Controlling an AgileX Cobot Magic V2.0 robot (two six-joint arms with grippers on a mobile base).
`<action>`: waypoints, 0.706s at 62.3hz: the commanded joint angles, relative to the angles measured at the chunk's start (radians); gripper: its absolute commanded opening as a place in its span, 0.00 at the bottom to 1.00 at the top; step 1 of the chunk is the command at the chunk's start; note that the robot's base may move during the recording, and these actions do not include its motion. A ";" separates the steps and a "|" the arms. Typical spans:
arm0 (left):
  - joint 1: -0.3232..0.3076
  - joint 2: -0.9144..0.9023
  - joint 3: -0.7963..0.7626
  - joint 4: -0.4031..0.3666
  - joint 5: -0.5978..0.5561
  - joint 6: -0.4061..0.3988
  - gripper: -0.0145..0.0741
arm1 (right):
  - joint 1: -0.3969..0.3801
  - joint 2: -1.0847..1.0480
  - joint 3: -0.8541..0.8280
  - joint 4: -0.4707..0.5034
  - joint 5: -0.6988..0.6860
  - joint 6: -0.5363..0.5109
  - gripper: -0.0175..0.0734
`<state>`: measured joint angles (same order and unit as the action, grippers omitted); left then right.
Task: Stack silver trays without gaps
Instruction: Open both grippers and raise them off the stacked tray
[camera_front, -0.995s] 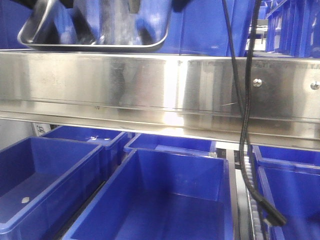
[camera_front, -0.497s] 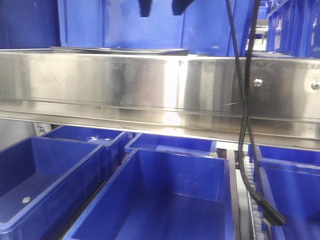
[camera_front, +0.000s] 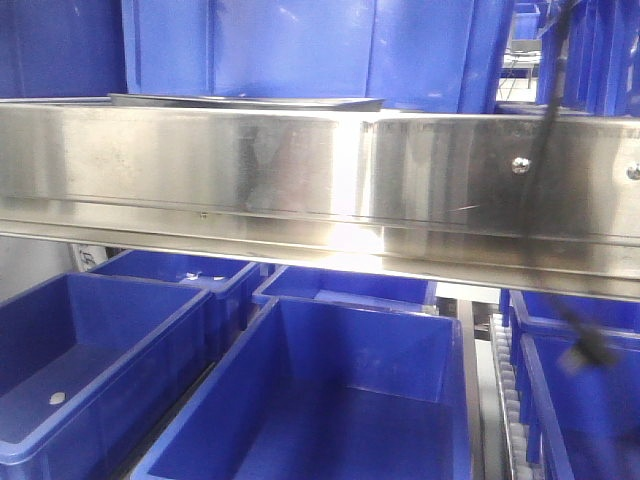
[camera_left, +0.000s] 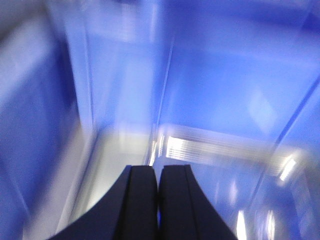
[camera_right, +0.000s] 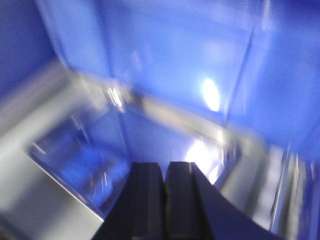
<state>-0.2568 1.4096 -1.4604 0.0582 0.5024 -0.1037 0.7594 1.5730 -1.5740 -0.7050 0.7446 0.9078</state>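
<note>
We take the long steel rail (camera_front: 300, 170) as our landmark. Just above the left half of its top edge, the silver trays (camera_front: 245, 100) show only as a thin, level rim line, with a tall blue bin (camera_front: 300, 45) behind them. We judge that they lie so low and even because one sits nested in the other. The rail hides whether any gap remains between them. Below the rail stand open blue bins (camera_front: 330, 400), and toward its right end a blurred black cable (camera_front: 540, 150) crosses its face.

No gripper shows above the rail in the front view. From the left wrist, the left gripper (camera_left: 157, 172) has its fingers pressed together with nothing between them, over a shiny tray floor. The right gripper (camera_right: 165, 167) is likewise closed to a hairline seam and empty. The blur keeps us from telling whether either touches the tray.
</note>
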 joint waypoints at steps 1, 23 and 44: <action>-0.005 -0.078 0.019 -0.006 -0.072 -0.001 0.17 | 0.023 -0.041 0.002 -0.085 -0.020 -0.001 0.12; -0.007 -0.532 0.590 -0.022 -0.423 -0.001 0.17 | 0.094 -0.245 0.258 -0.192 -0.167 0.099 0.11; -0.036 -0.961 1.134 0.058 -0.802 -0.001 0.17 | 0.096 -0.304 0.347 -0.224 -0.298 0.099 0.11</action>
<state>-0.2873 0.5130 -0.3903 0.0897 -0.2462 -0.1037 0.8525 1.2802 -1.2322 -0.9061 0.4838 1.0055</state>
